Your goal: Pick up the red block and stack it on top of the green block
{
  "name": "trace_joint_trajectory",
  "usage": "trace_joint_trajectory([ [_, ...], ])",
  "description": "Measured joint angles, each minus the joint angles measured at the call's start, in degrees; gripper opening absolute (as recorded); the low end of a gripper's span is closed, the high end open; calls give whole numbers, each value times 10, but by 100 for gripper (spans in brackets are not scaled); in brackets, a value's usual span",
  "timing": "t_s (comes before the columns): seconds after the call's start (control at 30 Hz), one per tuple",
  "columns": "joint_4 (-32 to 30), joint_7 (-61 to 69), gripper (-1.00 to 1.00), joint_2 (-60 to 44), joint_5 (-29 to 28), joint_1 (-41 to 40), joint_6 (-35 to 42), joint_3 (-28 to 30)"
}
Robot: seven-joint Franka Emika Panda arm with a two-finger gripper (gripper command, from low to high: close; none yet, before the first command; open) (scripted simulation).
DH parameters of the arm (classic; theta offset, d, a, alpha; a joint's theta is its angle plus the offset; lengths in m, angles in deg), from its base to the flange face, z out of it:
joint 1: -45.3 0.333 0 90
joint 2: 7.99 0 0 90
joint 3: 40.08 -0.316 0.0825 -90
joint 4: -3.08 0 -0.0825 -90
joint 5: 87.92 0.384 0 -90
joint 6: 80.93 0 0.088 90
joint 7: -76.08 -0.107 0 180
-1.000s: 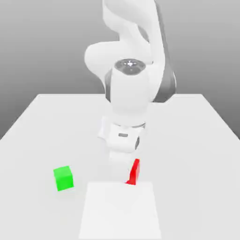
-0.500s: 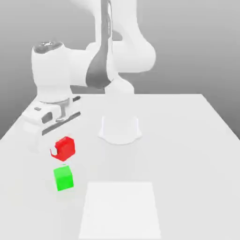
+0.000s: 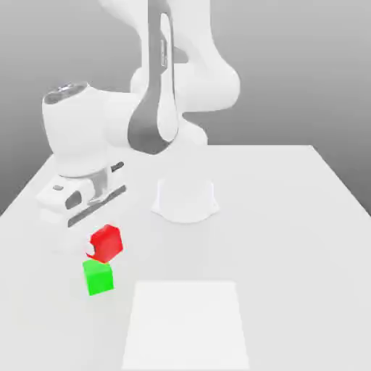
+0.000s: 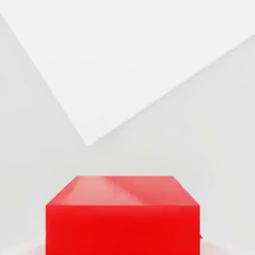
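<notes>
The tool (image 3: 98, 246) is gripping the red block (image 3: 106, 242), fully closed on it, and is holding it raised just above the green block (image 3: 98, 277), which is sitting near the surface's (image 3: 290, 217) front-left corner in the exterior view. Pickup is judged complete; lowering, aligning and releasing are outstanding.

Red block (image 3: 106, 242), green block (image 3: 98, 277) matte; table (image 3: 290, 239) smooth white.
</notes>
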Motion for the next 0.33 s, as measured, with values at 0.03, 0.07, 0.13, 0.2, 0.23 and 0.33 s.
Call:
trace_joint_trajectory([
  [0.03,0,7,-100,-8,10,3,-8,1],
  [0.07,-1,14,-100,-16,20,6,-17,1],
  [0.13,-2,26,-100,-33,37,9,-35,1],
  [0.2,-4,36,-100,-49,51,13,-55,2],
  [0.23,-6,40,-100,-58,57,14,-65,2],
  [0.33,-11,44,100,-81,63,12,-95,2],
])
